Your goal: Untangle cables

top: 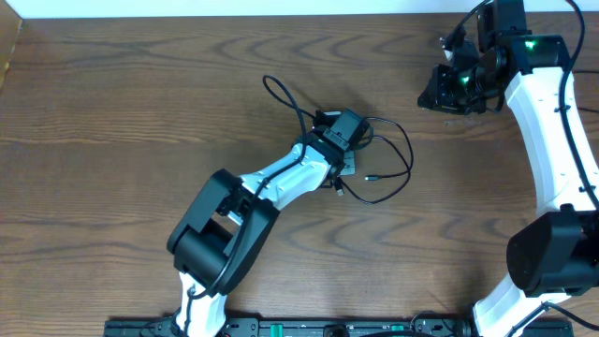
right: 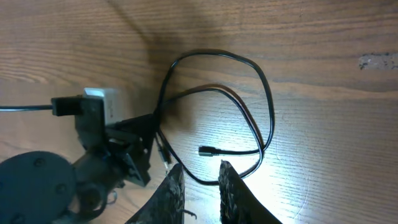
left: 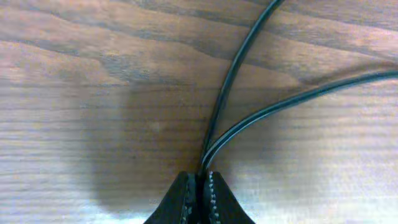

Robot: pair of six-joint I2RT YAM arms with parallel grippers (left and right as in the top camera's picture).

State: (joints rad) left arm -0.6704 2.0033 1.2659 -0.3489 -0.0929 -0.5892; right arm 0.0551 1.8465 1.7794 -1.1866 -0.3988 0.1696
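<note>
Thin black cables [top: 401, 154] lie looped at the table's middle, with one small plug end [top: 370, 176] lying free. My left gripper [top: 346, 159] is down on them and shut on two black strands [left: 231, 81], which run out from its fingertips [left: 200, 180]. My right gripper [top: 447, 92] is open and empty at the far right, well away from the cables. Its fingers [right: 200, 171] frame the cable loop [right: 264, 87] and the plug [right: 208, 150] from a distance. The left gripper [right: 127, 140] shows there too. No white cable is in view.
The wooden table [top: 112, 112] stretches to the left of the cables. A black rail [top: 281, 328] runs along the front edge. Both arm bases stand near that edge.
</note>
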